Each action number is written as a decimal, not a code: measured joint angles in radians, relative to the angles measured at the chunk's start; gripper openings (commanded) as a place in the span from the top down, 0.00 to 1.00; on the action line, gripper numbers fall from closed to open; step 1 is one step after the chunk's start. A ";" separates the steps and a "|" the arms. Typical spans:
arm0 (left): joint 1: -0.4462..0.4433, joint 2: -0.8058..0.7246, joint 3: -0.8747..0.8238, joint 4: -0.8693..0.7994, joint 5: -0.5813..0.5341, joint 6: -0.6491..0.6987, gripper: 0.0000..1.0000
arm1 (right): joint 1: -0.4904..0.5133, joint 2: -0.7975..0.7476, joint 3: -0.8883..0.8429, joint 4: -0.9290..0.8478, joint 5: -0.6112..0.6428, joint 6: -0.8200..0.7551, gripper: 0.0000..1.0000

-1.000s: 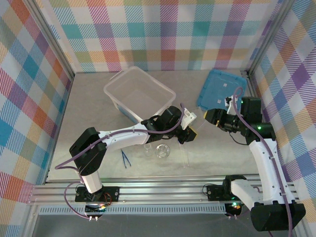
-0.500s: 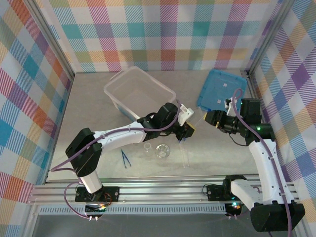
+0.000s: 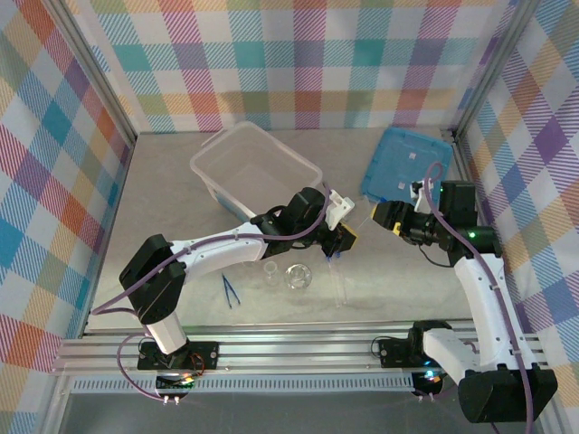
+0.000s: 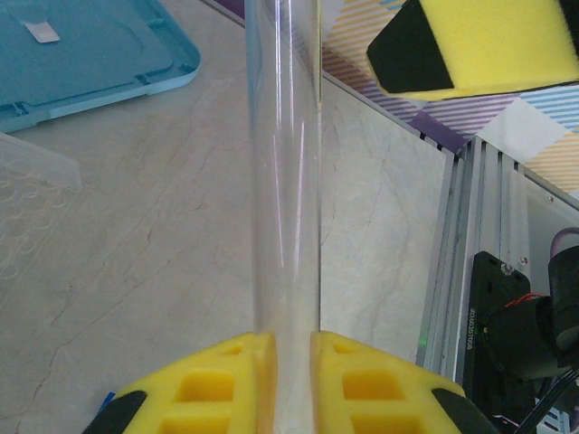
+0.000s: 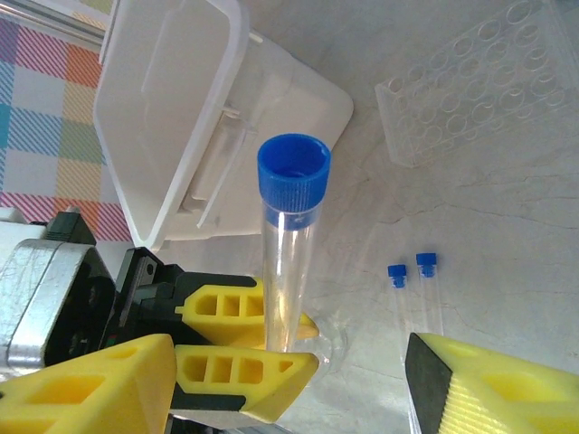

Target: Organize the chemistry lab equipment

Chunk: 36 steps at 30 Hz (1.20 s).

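White arms point(image 3: 226, 246) with black joints and bases, trailing purple cables point(image 3: 122, 298). Left hand point(image 3: 342, 242) and right hand point(image 3: 382, 214) have yellow ribbed pads point(image 4: 217, 384), black-backed.

The top view looks steeply down from above and behind the arm bases, far enough off to take in the whole desk point(image 3: 172, 199). The left wrist camera sits close behind the left fingers point(image 4: 204, 393) and faces out along them, past the tube point(image 4: 285, 181), to the right fingers point(image 4: 470, 41). The right wrist camera looks back the opposite way and shares that tube, which stands just beyond its own fingers.
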 measured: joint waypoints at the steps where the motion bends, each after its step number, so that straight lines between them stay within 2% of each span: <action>1: 0.000 0.000 0.000 0.000 0.000 0.000 0.98 | 0.000 0.003 -0.002 0.002 -0.001 0.000 0.31; 25: 0.000 -0.027 -0.017 -0.016 0.008 0.046 0.98 | -0.006 0.032 -0.036 0.048 -0.067 0.006 0.40; 36: 0.000 -0.027 -0.017 -0.068 0.035 0.082 0.98 | -0.006 0.071 -0.036 0.068 -0.084 0.006 0.55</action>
